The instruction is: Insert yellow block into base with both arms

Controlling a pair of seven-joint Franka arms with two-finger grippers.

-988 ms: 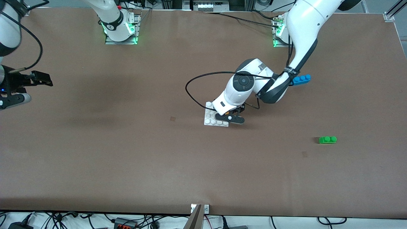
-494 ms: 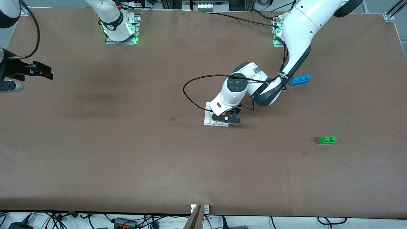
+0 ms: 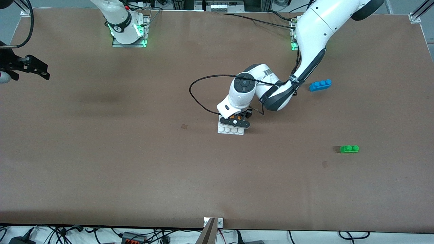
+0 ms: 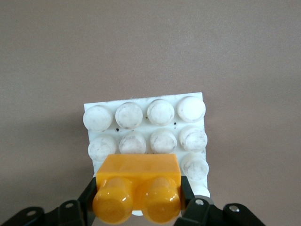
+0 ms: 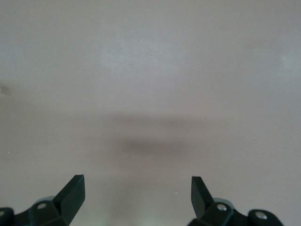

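The white studded base (image 3: 231, 130) lies mid-table. My left gripper (image 3: 237, 119) is over it, shut on the yellow block (image 3: 240, 117). In the left wrist view the yellow block (image 4: 138, 189) is clamped between the black fingers (image 4: 87, 197), studs toward the camera, over one edge of the base (image 4: 146, 123). I cannot tell whether the block touches the base's studs. My right gripper (image 3: 32, 67) is held up at the right arm's end of the table, over bare brown surface. In the right wrist view it (image 5: 138, 193) is open and empty.
A blue three-stud brick (image 3: 320, 84) lies toward the left arm's end, farther from the front camera than the base. A green two-stud brick (image 3: 349, 148) lies nearer the front camera. A black cable (image 3: 203, 88) loops off the left arm's wrist.
My left gripper has moved with the yellow block across the base toward the right arm's end. My right gripper has drifted up and outward at the table's edge.
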